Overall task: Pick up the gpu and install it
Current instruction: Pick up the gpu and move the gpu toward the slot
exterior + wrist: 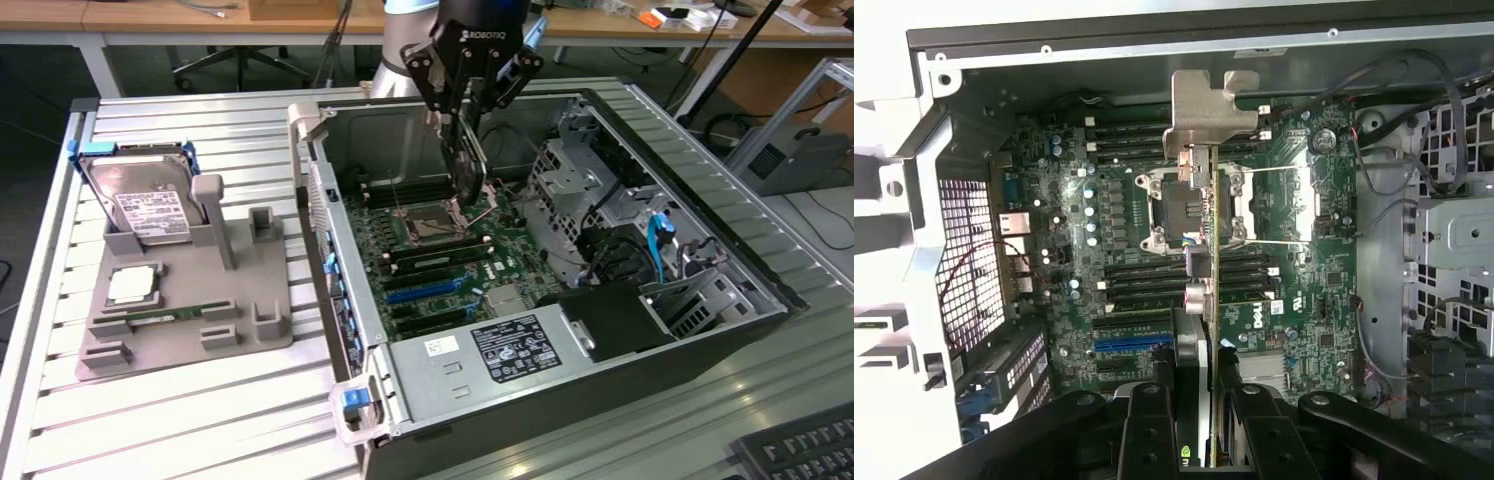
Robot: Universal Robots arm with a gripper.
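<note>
the gripper (466, 105) is clamped on the gpu (466, 165), its fingers (1144, 425) pressing the two faces of the card. the card hangs edge-on below it inside the open computer case (627, 390). in the wrist view the gpu (1212, 300) runs as a thin line out from the fingers, and its silver bracket (1209, 110) sits at the far end from them. under the card lies the green motherboard (501, 260), and the card's lower end is over the cpu socket (434, 222) with its metal frame. dark memory slots (427, 258) run on either side of the socket. a blue expansion slot (427, 290) lies further along the board, toward the silver power supply (501, 355) with its labels. on the exterior view's right, the metal drive cage (574, 185) and blue cables (657, 245) crowd that side of the case, and loose black wires trail near the cage. outside the case, on the exterior view's left, a grey fixture (254, 300) on the slatted table (200, 420) carries a hard drive (147, 205) standing tilted, a processor chip (131, 285) and a narrow memory stick (174, 315). a keyboard (801, 450) pokes in at the near corner.
</note>
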